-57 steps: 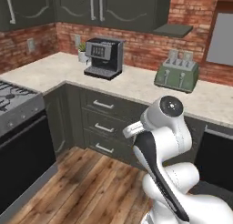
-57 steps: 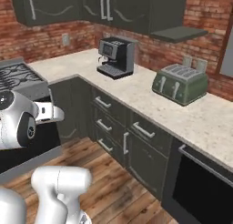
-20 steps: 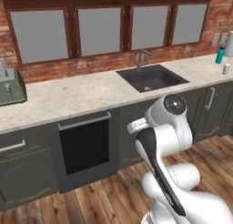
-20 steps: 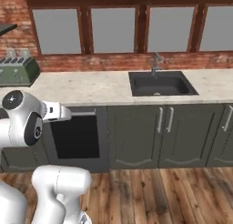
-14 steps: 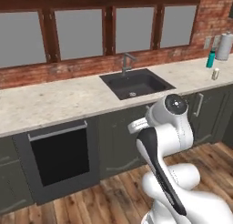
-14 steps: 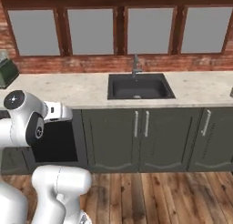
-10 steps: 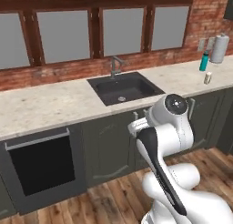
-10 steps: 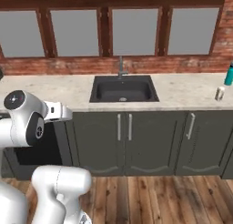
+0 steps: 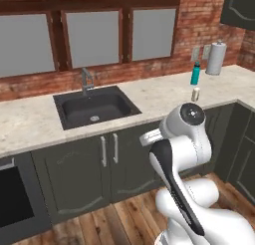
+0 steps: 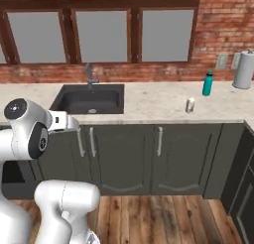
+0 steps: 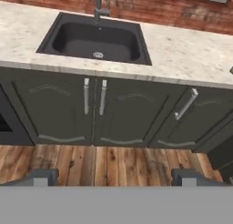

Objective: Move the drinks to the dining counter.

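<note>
So the arm (image 9: 182,154) is folded up close to the base, over the wood floor (image 10: 163,215), well short of the cabinets. The gripper (image 11: 111,175) is wide open with nothing in it; in the hand view the two dark fingertips (image 11: 38,176) sit far apart at the bottom, pointing down at the floor and the dark cabinet doors (image 11: 93,111) under the sink.

Past that is the speckled stone worktop (image 10: 149,106) running along the brick wall. The black sink (image 10: 89,99) is sunk into it on the left, with a faucet (image 10: 90,73) at its far edge, right below the windows (image 10: 106,34).

Drinks are over to the right of the sink, well apart from the arm. One small pale can (image 10: 189,104) stands upright near the front half of the worktop. I can only make out the one can here. The teal bottle (image 10: 207,83) with its dark cap stands upright a bit farther back and just to the right of the can, close to it but not touching. Same pair shows in the left base view, can (image 9: 195,94) in front, bottle (image 9: 195,73) behind.

Farthest right, against the brick by the outlet (image 10: 221,61), is the grey paper-towel roll (image 10: 243,63), near the bottle but apart from it.
</note>
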Available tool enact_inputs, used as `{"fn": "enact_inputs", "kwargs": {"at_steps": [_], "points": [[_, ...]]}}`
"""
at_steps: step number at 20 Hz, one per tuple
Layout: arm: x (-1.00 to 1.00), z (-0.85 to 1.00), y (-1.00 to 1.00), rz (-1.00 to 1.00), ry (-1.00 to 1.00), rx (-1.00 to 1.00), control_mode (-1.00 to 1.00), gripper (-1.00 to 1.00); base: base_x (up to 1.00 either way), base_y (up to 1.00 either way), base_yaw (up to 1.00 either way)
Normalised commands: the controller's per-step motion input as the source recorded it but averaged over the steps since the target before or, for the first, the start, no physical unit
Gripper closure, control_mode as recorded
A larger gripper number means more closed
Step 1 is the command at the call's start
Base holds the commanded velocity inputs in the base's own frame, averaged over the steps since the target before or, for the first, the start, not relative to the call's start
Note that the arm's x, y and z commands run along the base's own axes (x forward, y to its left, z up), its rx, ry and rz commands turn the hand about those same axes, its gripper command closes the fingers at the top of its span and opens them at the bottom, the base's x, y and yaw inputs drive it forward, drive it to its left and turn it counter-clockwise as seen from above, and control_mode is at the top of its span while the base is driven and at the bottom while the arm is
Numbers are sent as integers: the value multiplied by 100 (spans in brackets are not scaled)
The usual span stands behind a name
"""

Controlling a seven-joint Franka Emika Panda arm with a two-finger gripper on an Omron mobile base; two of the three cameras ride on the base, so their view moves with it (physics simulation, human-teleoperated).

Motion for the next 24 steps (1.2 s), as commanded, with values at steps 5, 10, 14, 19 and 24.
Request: {"fn": "enact_inputs", "kwargs": {"at_steps": [5,10,14,19,24], "points": [[0,0,0,0,0,0,100,-100,44,-100,0],[0,0,0,0,0,0,100,-100,72,-96,0],[0,0,0,0,0,0,100,-100,93,-77,0],[0,0,0,0,0,0,100,-100,96,-53,-3],[0,0,0,0,0,0,100,-100,78,-13,-12]]}}
